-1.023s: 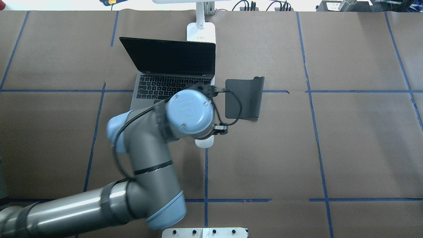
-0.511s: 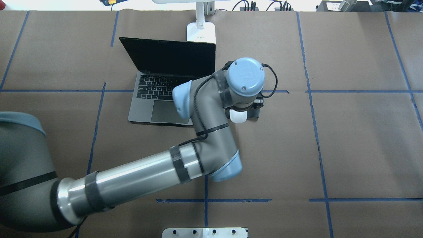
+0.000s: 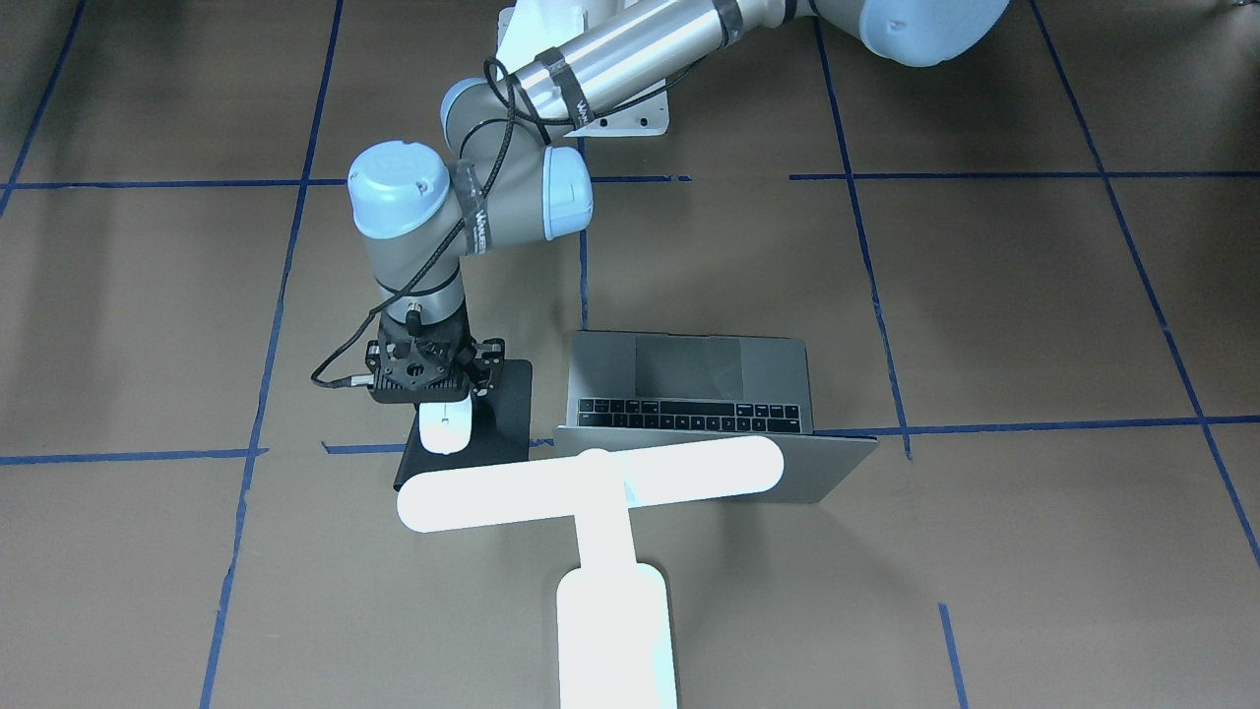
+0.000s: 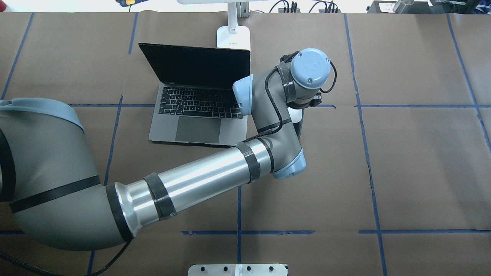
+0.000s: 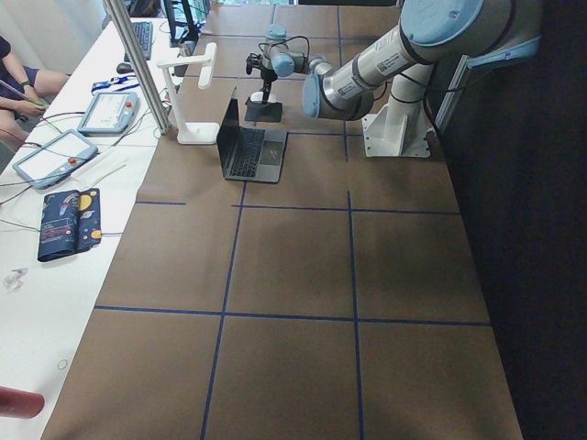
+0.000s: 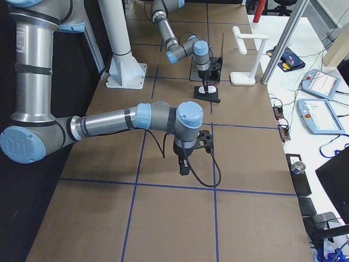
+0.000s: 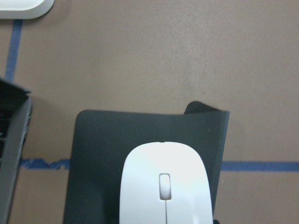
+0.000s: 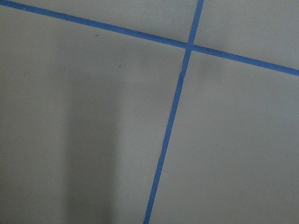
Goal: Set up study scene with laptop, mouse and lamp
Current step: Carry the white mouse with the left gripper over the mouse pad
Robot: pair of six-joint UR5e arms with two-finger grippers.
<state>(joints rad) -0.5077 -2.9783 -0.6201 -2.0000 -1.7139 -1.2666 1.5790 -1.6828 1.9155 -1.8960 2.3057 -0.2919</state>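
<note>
The open grey laptop (image 3: 689, 379) (image 4: 191, 115) sits mid-table, its screen facing the robot. The glowing white T-shaped lamp (image 3: 591, 483) stands just behind it; its base (image 4: 233, 36) shows in the overhead view. My left gripper (image 3: 438, 394) points straight down, shut on the white mouse (image 3: 444, 428), and holds it over the black mat (image 3: 502, 414) beside the laptop. The left wrist view shows the mouse (image 7: 163, 184) over the mat (image 7: 93, 163); I cannot tell whether they touch. My right gripper (image 6: 202, 139) hangs over bare brown paper; I cannot tell whether it is open or shut.
The white pedestal (image 4: 238, 269) with bolt holes is at the table's near edge. The far corner of the mat (image 7: 205, 109) curls up. A side bench with tablets (image 6: 316, 114) and cables runs along the far side. Blue tape lines cross the brown paper.
My left arm has carried the mouse from in front of the laptop's right corner, to the right and farther away, to above the black mat. Laptop and lamp have not moved.
</note>
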